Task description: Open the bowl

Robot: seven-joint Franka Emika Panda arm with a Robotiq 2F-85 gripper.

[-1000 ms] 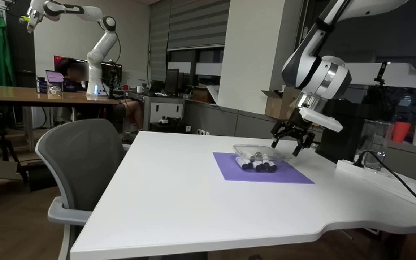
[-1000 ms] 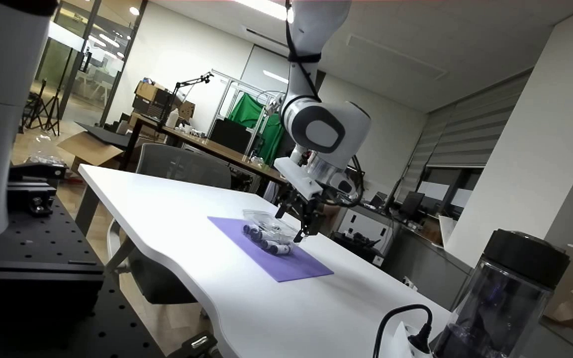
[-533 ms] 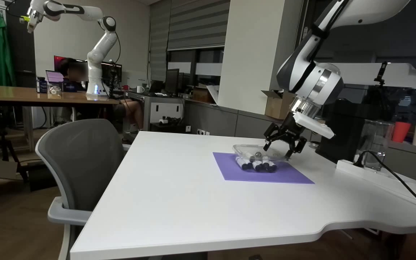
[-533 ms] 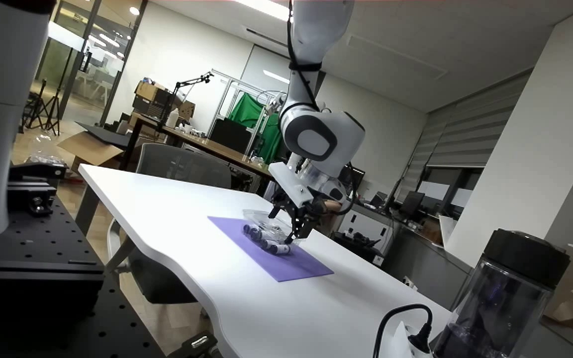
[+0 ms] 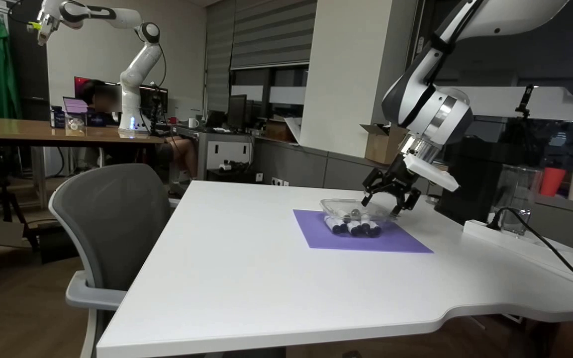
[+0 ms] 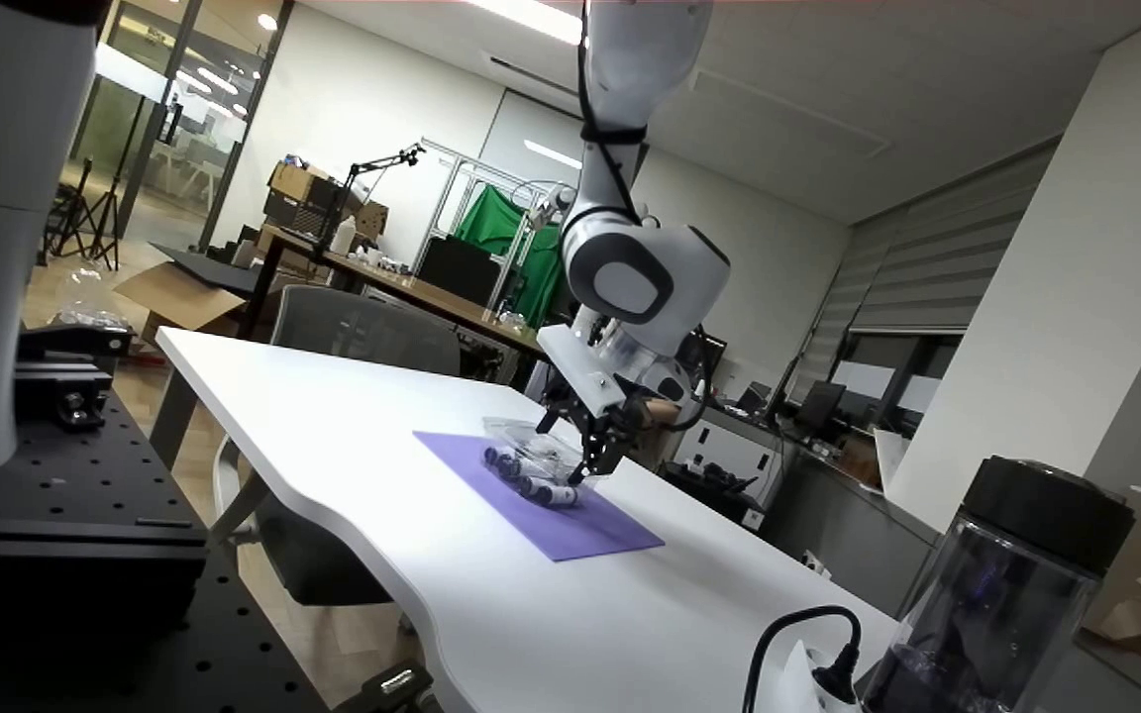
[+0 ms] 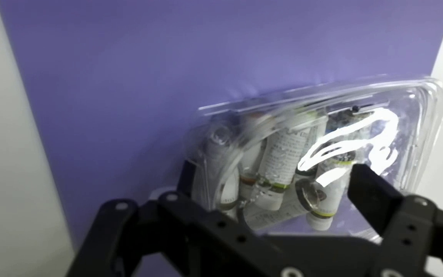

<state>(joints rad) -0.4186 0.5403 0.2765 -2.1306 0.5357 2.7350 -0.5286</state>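
Observation:
The bowl is a clear plastic container (image 5: pixel 333 203) holding several white tubes with dark ends. It sits on the purple mat (image 5: pixel 401 241), and it also shows at the mat's middle in an exterior view (image 6: pixel 503 426). In the wrist view the bowl's clear wall (image 7: pixel 417 132) is on the right, with bright glare across its top. My gripper (image 7: pixel 273 180) is open; one fingertip is beside the bowl's left wall and the other over its right part. In both exterior views the gripper (image 5: pixel 380 208) (image 6: pixel 560 454) tilts down at the bowl's edge. Whether the fingertips touch it I cannot tell.
The white table (image 5: pixel 246 278) lies around the mat. A power strip (image 5: pixel 485 231) with a black cable and a clear bottle (image 5: pixel 513 191) stand at the table's side; the bottle (image 6: pixel 991 594) has a black lid. A grey chair (image 5: pixel 117 223) stands by another edge.
My gripper has come down and across from beside the bowl to its edge, fingers open throughout. In the last half second it has barely moved. The bowl has stayed in place.

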